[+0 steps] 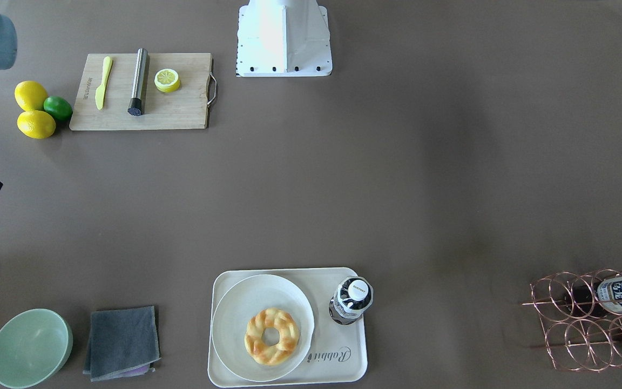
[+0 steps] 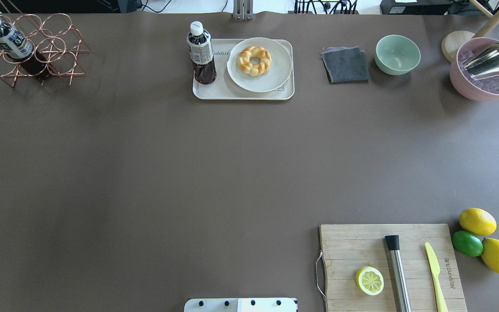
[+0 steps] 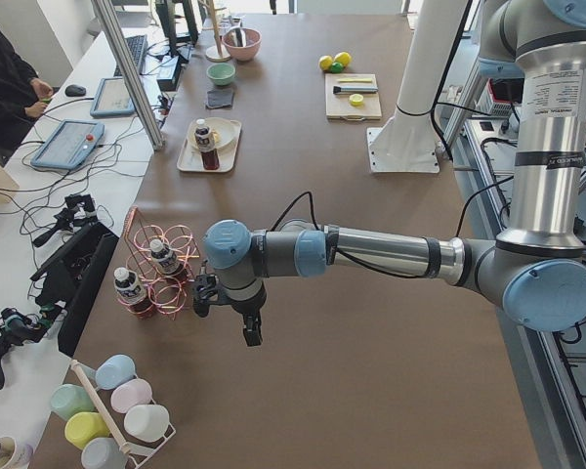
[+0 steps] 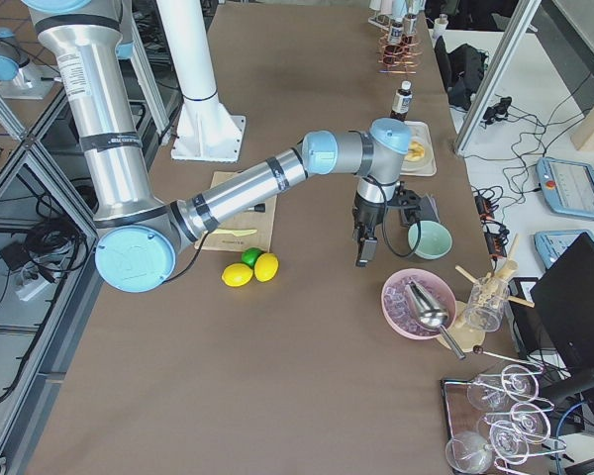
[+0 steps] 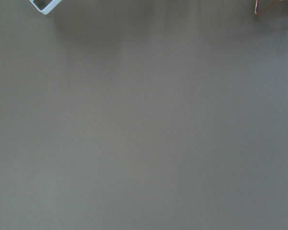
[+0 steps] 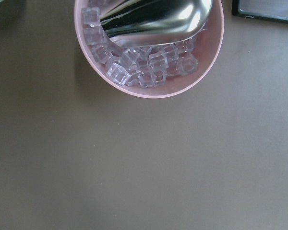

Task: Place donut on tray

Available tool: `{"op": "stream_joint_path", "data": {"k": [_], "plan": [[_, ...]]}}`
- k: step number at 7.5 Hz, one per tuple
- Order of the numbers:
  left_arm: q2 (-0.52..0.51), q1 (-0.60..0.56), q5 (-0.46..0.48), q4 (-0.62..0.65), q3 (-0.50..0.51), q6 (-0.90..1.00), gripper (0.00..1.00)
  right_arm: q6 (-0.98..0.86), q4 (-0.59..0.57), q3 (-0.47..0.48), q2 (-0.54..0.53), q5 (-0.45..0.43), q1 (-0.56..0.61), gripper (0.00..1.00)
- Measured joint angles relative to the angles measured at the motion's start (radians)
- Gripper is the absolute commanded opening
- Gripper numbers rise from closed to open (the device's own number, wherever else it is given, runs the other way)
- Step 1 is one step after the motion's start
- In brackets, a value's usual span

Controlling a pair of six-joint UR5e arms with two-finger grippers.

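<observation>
The golden braided donut (image 1: 271, 336) lies on a round off-white plate (image 1: 235, 319), and the plate sits on the cream "Rabbit" tray (image 1: 338, 356). It shows the same way in the overhead view: donut (image 2: 254, 60), plate (image 2: 275, 73), tray (image 2: 215, 92). My left gripper (image 3: 249, 332) hangs above the table by the copper wire rack, far from the tray. My right gripper (image 4: 362, 252) hangs above the table between the green bowl and the pink bowl. I cannot tell whether either gripper is open or shut. Neither wrist view shows fingers.
A dark drink bottle (image 2: 201, 52) stands on the tray beside the plate. A grey cloth (image 2: 345, 64), green bowl (image 2: 397, 54) and pink ice bowl with scoop (image 2: 487, 86) are nearby. There is also a cutting board (image 2: 353, 247) with a lemon half (image 2: 369, 280), and a copper rack (image 2: 28, 52).
</observation>
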Motion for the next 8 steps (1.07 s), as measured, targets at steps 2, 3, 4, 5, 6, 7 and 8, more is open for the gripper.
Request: {"op": "stream_joint_path", "data": {"k": [2,3,4,5,6,7,8], "plan": [[0.000,0.000,0.000,0.000,0.002,0.000,0.98,-0.047,0.097,-0.020,-0.101,0.070,0.037,1.00],[0.002,0.000,0.000,0.000,0.002,0.000,0.98,-0.053,0.177,-0.055,-0.142,0.104,0.052,1.00],[0.004,0.000,0.000,0.000,0.001,0.001,0.98,-0.059,0.273,-0.111,-0.171,0.143,0.068,1.00],[0.007,0.000,0.000,0.000,0.000,0.001,0.98,-0.067,0.357,-0.169,-0.187,0.188,0.084,1.00],[0.007,-0.001,0.000,0.000,0.000,0.001,0.98,-0.075,0.401,-0.208,-0.194,0.222,0.101,1.00],[0.007,0.000,0.000,0.000,0.000,0.002,0.98,-0.080,0.419,-0.224,-0.196,0.241,0.117,1.00],[0.006,0.000,-0.001,0.000,0.000,0.002,0.98,-0.082,0.425,-0.231,-0.197,0.256,0.129,1.00]]}}
